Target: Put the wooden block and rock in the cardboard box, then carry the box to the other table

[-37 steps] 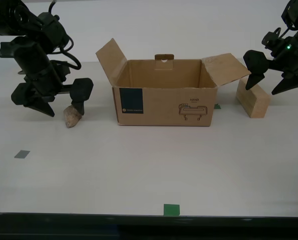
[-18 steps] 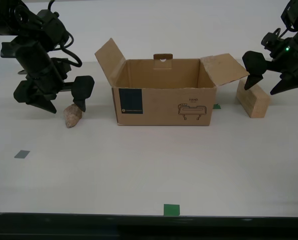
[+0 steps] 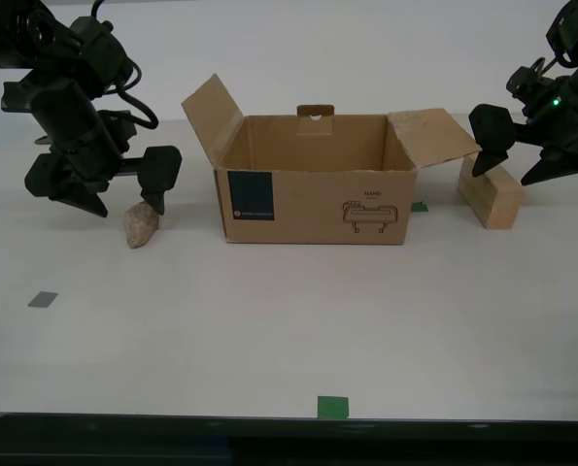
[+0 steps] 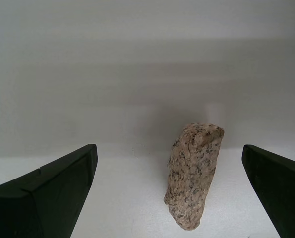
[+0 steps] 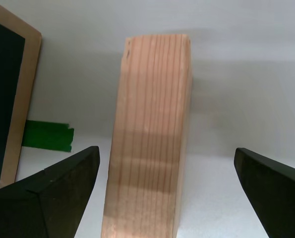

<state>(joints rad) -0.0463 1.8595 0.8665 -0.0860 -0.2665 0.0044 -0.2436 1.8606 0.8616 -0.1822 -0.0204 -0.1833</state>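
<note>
— Both grippers hang wide apart, as far as I can see. My second gripper [image 3: 114,199] is over at the exterior view's left, holding nothing, with the rock [image 3: 141,226] low between its fingers [image 4: 48,196].

— Is it touching the rock?

— One fingertip sits just above it in the exterior view; contact I cannot tell. In the second wrist view the rock [image 4: 193,175] lies on its side, apart from both fingers.

— And the other one?

— My first gripper [image 3: 517,165] is at the exterior view's right, spread and holding nothing, straddling the wooden block [image 3: 490,193], which lies on the white table [image 3: 289,320]. The first wrist view shows the wooden block [image 5: 149,144] between the fingers [image 5: 53,198], clear of both.

— The box?

— The cardboard box [image 3: 313,199] stands between them, flaps up, with a green tape mark [image 5: 47,135] beside it.
</note>
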